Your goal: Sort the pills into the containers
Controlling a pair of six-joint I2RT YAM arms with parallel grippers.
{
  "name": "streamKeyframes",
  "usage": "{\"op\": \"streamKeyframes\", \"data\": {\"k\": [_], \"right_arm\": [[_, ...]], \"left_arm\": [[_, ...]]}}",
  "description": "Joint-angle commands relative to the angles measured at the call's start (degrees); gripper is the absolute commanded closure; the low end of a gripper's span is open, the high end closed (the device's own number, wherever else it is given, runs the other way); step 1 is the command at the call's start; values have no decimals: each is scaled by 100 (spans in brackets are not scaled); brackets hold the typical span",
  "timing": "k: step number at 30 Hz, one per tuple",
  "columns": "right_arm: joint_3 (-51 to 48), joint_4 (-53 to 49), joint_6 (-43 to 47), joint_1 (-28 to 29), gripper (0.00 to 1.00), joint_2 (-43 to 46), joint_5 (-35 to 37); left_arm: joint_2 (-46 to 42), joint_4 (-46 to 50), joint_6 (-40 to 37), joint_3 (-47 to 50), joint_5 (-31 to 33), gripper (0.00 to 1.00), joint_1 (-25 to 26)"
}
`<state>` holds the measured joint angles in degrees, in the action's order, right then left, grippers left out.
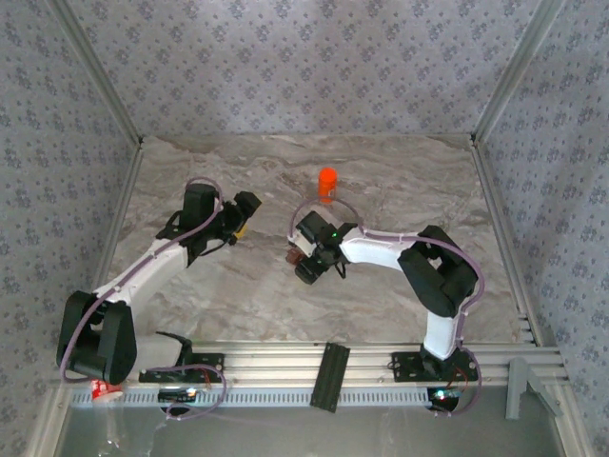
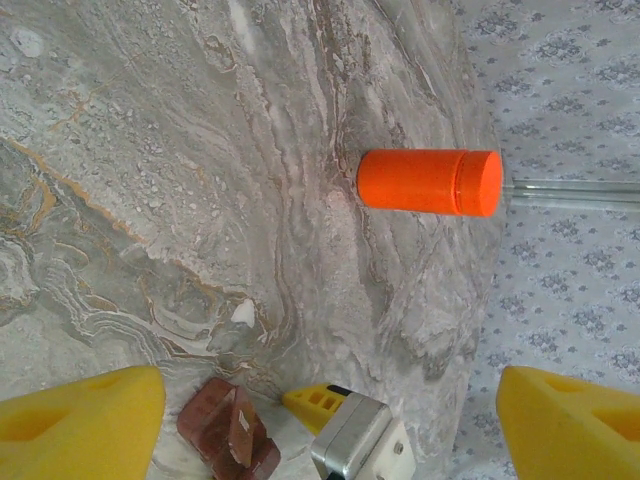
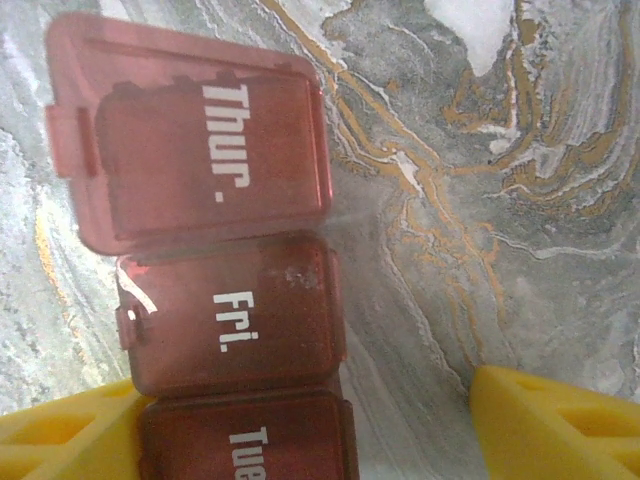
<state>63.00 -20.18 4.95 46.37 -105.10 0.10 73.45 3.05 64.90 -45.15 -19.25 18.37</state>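
The containers (image 3: 225, 310) are a reddish-brown strip with lids marked Thur., Fri. and Tue. The Thur. lid (image 3: 200, 150) stands lifted open. The strip lies on the marble between the fingers of my right gripper (image 3: 300, 400), against the left finger and well clear of the right one. That gripper is open. In the top view the containers (image 1: 294, 255) sit at my right gripper (image 1: 307, 259). My left gripper (image 2: 330, 380) hovers open and empty, facing the containers (image 2: 228, 435). A small whitish patch just past the strip is part of the marble's pattern.
An orange bottle (image 1: 327, 183) with its cap on stands upright farther back, beyond both grippers, also seen as the orange bottle (image 2: 430, 182) in the left wrist view. Patterned walls close the table on three sides. A rail runs along the near edge.
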Motion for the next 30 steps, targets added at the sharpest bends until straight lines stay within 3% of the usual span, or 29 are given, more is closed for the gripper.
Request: {"op": "streamKeyframes", "data": {"k": [1,12,21,30], "right_arm": [[-99,-302,-169,-108,22,121,390],[-51,-361,-310,-438,23,248,593],[-400,-470,-1014,-805,23,1171,-594],[-456,136,-2344,-1395,24,1150,-1295]], "left_arm": [[-26,64,-146,-16,-35,14,-9],[-2,64,-160,-28,-95,13,-5],[119,27,-96,-90,-297,12,159],[471,-250,292,-185,-379,10,914]]}}
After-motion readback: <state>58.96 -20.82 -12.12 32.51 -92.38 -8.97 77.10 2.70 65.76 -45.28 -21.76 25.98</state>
